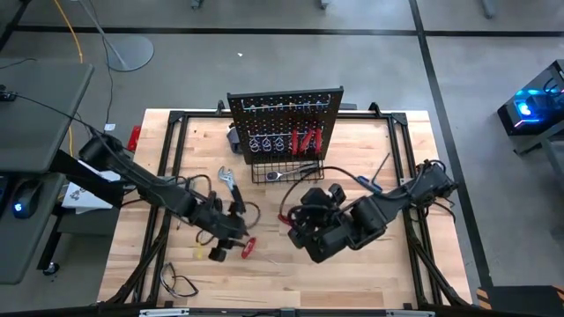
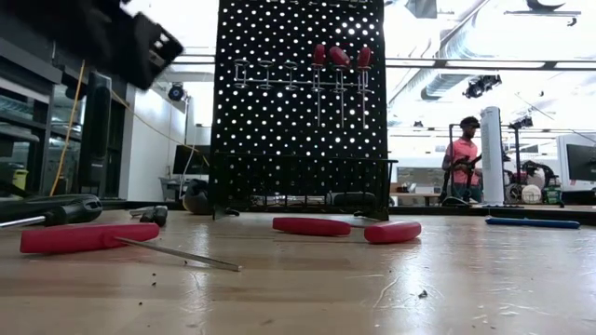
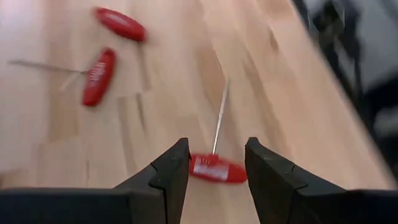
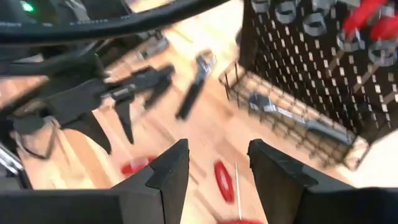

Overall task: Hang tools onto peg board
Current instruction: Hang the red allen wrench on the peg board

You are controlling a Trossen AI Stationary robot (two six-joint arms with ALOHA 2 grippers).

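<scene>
The black peg board (image 1: 286,119) stands upright at the table's far middle, with red-handled tools (image 1: 304,138) hanging on it and a wire basket (image 1: 291,172) at its base. My left gripper (image 3: 217,168) is open above a red-handled screwdriver (image 3: 216,169) that lies flat on the table; its fingers stand on either side of the handle. In the high view this gripper (image 1: 233,231) is left of centre, next to the red handle (image 1: 249,247). My right gripper (image 4: 217,165) is open and empty near the table's middle (image 1: 301,231), facing the board.
Two more red-handled tools (image 3: 99,76) (image 3: 121,23) lie on the wood beyond the left gripper. A silver wrench (image 1: 226,179) lies left of the basket and a ratchet (image 4: 292,115) in it. A blue-handled tool (image 1: 370,182) lies at the right. A pair of black-framed safety glasses (image 1: 181,283) lies near the front edge.
</scene>
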